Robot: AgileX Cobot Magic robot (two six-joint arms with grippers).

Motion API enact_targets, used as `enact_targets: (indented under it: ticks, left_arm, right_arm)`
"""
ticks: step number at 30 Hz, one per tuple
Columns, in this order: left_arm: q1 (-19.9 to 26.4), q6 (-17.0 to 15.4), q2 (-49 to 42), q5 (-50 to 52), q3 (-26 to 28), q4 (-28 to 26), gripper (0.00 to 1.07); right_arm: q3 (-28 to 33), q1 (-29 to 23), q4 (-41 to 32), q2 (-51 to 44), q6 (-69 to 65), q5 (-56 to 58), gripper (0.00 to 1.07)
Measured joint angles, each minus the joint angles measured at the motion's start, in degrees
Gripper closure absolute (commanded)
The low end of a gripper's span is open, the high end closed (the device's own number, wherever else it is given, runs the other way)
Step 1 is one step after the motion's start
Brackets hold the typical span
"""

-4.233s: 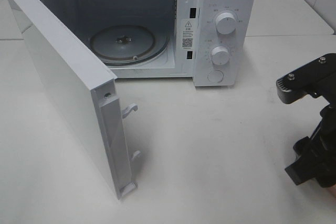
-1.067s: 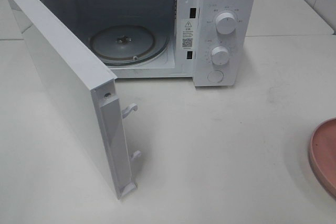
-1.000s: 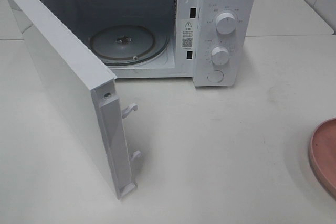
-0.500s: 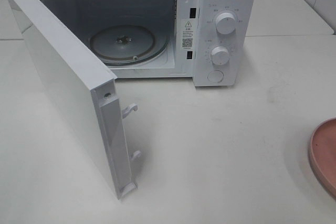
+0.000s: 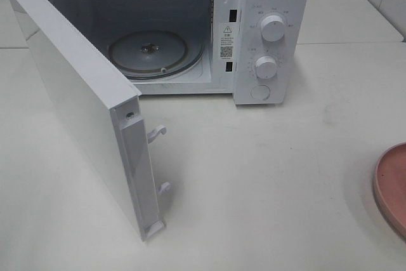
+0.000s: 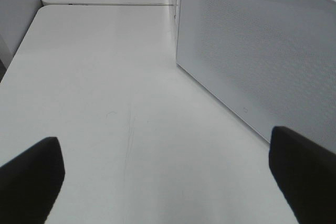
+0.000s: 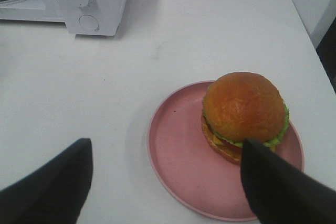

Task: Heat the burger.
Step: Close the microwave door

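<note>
The burger point(image 7: 244, 113), with a domed golden-brown bun, green lettuce and a red layer, sits on a pink plate point(image 7: 178, 156) in the right wrist view. My right gripper point(image 7: 165, 184) is part open, well above and back from it. One dark finger point(image 7: 278, 187) shows against the burger's near edge, the other is off the plate. The exterior view shows only the plate's rim point(image 5: 392, 185) at the right edge, with the burger and both grippers outside it. My left gripper point(image 6: 168, 182) is open above bare table beside the microwave door point(image 6: 262, 61).
The white microwave point(image 5: 269, 30) stands at the back with its door point(image 5: 82, 106) swung wide open toward the front left. Its glass turntable point(image 5: 149, 52) is bare. Two knobs point(image 5: 273, 28) and a round button are on its right panel.
A moment ago the right arm showed at the right edge of the exterior view; it has left that view and the pink plate's rim shows there. My left gripper moved slightly too.
</note>
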State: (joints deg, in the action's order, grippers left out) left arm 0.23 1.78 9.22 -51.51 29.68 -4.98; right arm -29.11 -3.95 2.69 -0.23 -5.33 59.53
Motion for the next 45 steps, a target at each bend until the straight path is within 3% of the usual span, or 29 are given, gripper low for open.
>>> enact_targets:
  ticks: [2,4,5,7,10,12,13,14,15,21,23,33,34,35,36,38,39,40,41,43,44,45]
  left_arm:
    - [0.0,0.0,2.41,2.12,0.0,0.0,0.16]
    - [0.0,0.0,6.42,5.9,-0.23,-0.06,0.29]
    - [0.0,0.0,6.42,5.9,-0.23,-0.06,0.29]
    - [0.0,-0.06,12.32,11.63,-1.32,-0.46,0.53]
    - [0.0,-0.06,13.81,12.83,-1.6,-0.74,0.6]
    - [0.0,-0.06,19.08,17.36,-1.83,-1.26,0.79]
    - [0.0,-0.06,19.08,17.36,-1.83,-1.26,0.79]
    - [0.0,-0.06,20.57,18.62,-1.83,-1.32,0.98]
    - [0.0,-0.06,23.61,20.8,-1.89,-1.32,1.07]
    - [0.0,0.34,28.13,28.07,-3.04,-1.6,1.07]
    - [0.0,2.41,31.28,40.45,-6.42,-2.69,1.07]
    - [0.0,2.58,36.44,69.39,-17.59,-2.52,1.07]
    - [-0.06,0.57,38.5,76.03,-19.37,-1.15,1.07]
    - [-0.06,0.57,38.5,76.03,-19.37,-1.15,1.07]
    - [-0.17,-3.09,40.74,80.9,-20.17,1.32,1.07]
    - [-0.23,-4.81,41.88,82.85,-20.28,2.58,1.07]
    - [-0.29,-8.71,45.15,85.94,-20.28,6.47,1.07]
    - [-0.29,-8.71,45.15,85.94,-20.28,6.47,1.07]
    - [-0.29,-12.49,48.76,89.21,-20.28,10.83,1.07]
    - [-0.34,-14.15,50.25,90.47,-20.28,13.35,1.07]
    - [-0.34,-16.96,53.86,93.68,-19.88,18.39,1.07]
    - [-0.34,-17.7,55.29,94.77,-19.54,19.65,1.07]
  right_arm:
    - [0.0,0.0,0.0,0.0,0.0,0.0,0.32]
    - [0.0,0.0,0.0,0.0,0.0,0.0,0.32]
    - [0.0,0.0,0.0,0.0,0.0,0.0,0.32]
    - [0.0,0.0,0.0,0.0,-0.11,0.0,0.32]
    - [0.0,0.0,0.0,0.0,-0.17,0.0,0.32]
    - [0.0,0.0,0.0,0.0,-0.23,0.0,0.32]
    - [0.0,0.0,0.0,0.0,-0.23,0.0,0.32]
    - [0.0,0.0,0.0,0.0,-0.23,0.0,0.32]
    - [0.0,0.0,0.0,0.0,-0.23,0.0,0.32]
    - [0.0,0.0,0.0,0.0,-0.23,0.0,0.32]
    - [0.0,0.0,0.0,0.0,-0.23,0.0,0.32]
    - [0.0,0.0,0.0,0.0,-0.29,0.0,0.32]
    - [0.0,0.0,0.0,0.0,-0.29,0.0,0.32]
    - [0.0,0.0,0.0,0.0,-0.29,0.0,0.32]
    - [0.0,0.0,0.0,0.0,-0.29,0.0,0.32]
    - [0.0,0.0,0.0,0.0,-0.29,0.0,0.32]
    - [0.0,0.0,0.0,0.0,-0.29,0.0,0.32]
    - [0.0,0.0,0.0,0.0,-0.29,0.0,0.32]
    - [0.0,0.0,0.0,0.0,-0.29,0.0,0.32]
    - [0.0,0.0,0.0,0.0,-0.29,0.0,0.32]
    - [0.0,0.0,0.0,0.0,-0.29,0.0,0.32]
    - [0.0,0.0,0.0,0.0,-0.29,0.0,0.32]
